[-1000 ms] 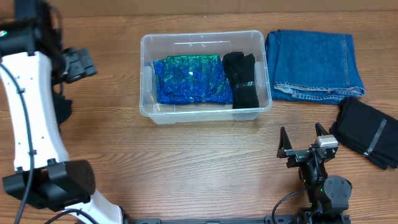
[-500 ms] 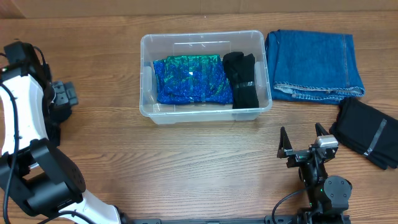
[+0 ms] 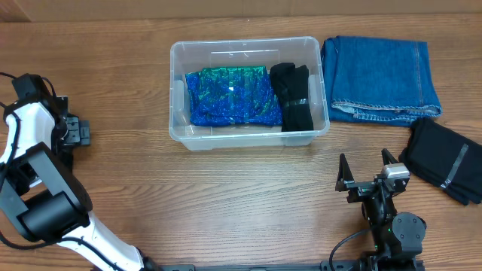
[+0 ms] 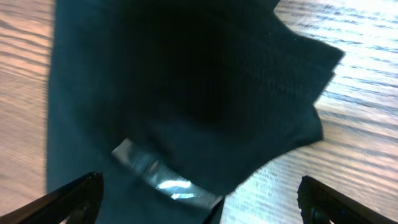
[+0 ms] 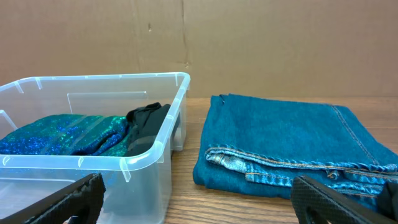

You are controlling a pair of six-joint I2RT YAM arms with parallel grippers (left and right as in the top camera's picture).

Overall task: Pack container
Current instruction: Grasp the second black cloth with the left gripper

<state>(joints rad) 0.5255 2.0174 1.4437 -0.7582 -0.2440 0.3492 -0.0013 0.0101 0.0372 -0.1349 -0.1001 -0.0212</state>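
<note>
The clear container (image 3: 175, 90) stands at the table's back middle and shows in the right wrist view (image 5: 149, 158). It holds a folded blue-green sparkly cloth (image 3: 230, 96) and a black folded garment (image 3: 292, 94). My left gripper (image 3: 78, 133) is at the far left edge. In the left wrist view it (image 4: 199, 196) is open, close above another black garment with a shiny band (image 4: 186, 93) lying on the wood. My right gripper (image 3: 365, 162) is open and empty at the front right, facing the container and the jeans (image 5: 196, 186).
Folded blue jeans (image 3: 380, 75) lie right of the container, also in the right wrist view (image 5: 280, 143). A black folded garment with a grey band (image 3: 444, 162) lies at the right edge. A brown wall stands behind the table (image 5: 249, 43).
My left arm has swung down and toward the left edge, bringing its gripper low over the black garment there. The right arm and the container's contents have not moved.
</note>
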